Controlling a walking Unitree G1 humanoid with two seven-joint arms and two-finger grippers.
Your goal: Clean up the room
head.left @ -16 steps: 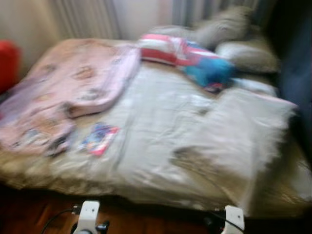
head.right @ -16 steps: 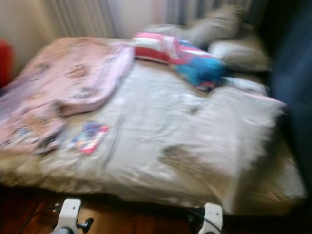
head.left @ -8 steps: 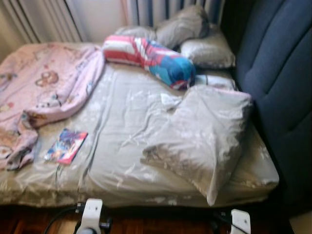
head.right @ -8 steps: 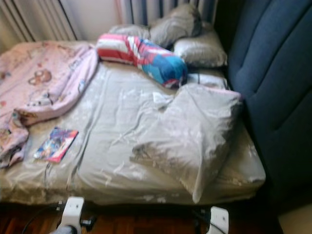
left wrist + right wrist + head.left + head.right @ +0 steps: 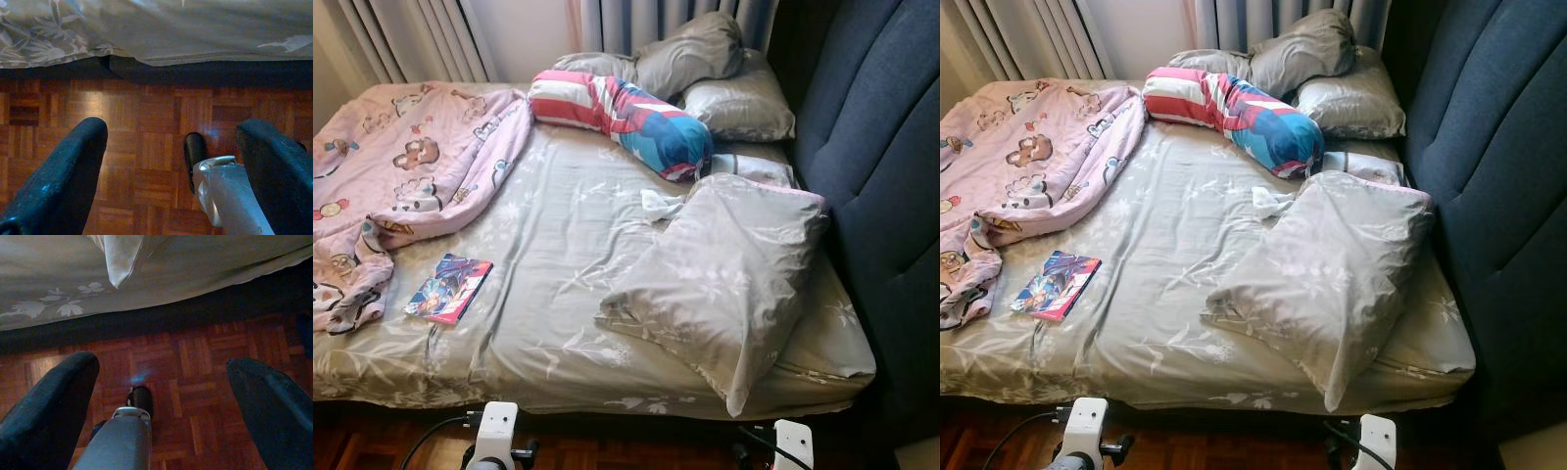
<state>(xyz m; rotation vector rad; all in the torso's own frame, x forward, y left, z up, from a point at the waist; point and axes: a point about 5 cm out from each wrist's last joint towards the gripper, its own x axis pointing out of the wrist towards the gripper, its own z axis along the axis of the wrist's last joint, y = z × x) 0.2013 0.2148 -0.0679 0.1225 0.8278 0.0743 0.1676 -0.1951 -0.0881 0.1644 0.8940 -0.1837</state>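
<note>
A wide bed (image 5: 558, 323) covered in a grey-beige floral sheet stands before the robot, with a dark blue padded headboard (image 5: 891, 186) along its right side. A pink cartoon-printed blanket (image 5: 401, 176) lies crumpled over the far left part of the mattress, one corner trailing towards the near edge. Just beside that corner, flat on the sheet, lies a thin colourful picture book (image 5: 448, 289). A bolster pillow with red-and-white stripes and a blue end (image 5: 622, 117) lies across the far side of the bed, near two grey pillows (image 5: 724, 83) stacked against the curtains (image 5: 421, 34). A large grey floral pillow (image 5: 724, 269) lies tilted on the right half (its lower corner hangs over the near edge), and a small crumpled white tissue (image 5: 656, 204) sits just beside its upper end.

The left gripper (image 5: 173, 161) hangs low over the brown parquet floor (image 5: 142, 122) in front of the bed, fingers spread wide and holding nothing. The right gripper (image 5: 161, 401) hangs likewise over the parquet, fingers wide apart and empty.
</note>
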